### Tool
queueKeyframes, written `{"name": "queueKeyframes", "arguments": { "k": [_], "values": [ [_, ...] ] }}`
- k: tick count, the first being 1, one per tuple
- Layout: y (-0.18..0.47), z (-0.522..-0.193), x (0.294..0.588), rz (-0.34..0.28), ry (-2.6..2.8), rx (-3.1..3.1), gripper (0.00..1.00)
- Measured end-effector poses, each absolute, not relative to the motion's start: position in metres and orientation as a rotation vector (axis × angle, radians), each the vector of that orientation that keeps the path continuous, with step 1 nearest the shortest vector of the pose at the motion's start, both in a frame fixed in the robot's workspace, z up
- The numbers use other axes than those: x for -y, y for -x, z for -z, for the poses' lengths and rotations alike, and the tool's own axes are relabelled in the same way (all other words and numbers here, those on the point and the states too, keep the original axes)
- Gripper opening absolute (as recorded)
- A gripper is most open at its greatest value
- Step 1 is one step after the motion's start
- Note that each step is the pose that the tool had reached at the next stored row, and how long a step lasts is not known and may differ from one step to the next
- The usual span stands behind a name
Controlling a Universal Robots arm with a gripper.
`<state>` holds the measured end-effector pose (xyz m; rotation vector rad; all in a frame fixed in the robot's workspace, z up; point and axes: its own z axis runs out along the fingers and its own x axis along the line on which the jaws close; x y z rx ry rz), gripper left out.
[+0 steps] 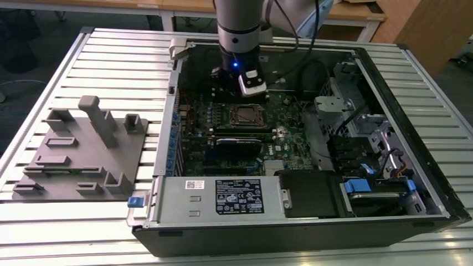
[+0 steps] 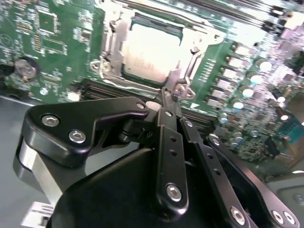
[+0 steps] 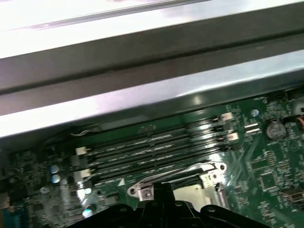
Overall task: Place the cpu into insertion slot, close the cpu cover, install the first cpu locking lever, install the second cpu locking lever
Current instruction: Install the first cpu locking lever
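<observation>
Slatted metal covers the bench [image 1: 103,50], where we see an open computer case [image 1: 310,221] lying centre frame in the exterior view. Our fingers [image 2: 167,107] are clenched together, tips just above the cpu cover [image 2: 113,42] edge. We find the cpu [image 2: 151,50] seated in the insertion slot [image 1: 247,115] mid-frame.

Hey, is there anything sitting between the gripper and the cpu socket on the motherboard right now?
Nothing visible does. In the second wrist view the gripper has its fingertips together right at the edge of the cpu cover, with the cpu already seated in the insertion slot. No cable or part crosses the gap.
</observation>
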<state>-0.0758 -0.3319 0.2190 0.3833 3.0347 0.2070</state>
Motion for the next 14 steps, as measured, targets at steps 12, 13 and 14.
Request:
{"name": "queueKeyframes", "arguments": {
  "k": [12,13,14],
  "values": [
    [0.061,-0.218,0.331,-0.135,-0.38,-3.033,0.1],
    [0.06,-0.218,0.331,-0.135,-0.38,-3.033,0.1],
    [0.059,-0.218,0.331,-0.134,-0.38,-3.033,0.1]
  ]
}}
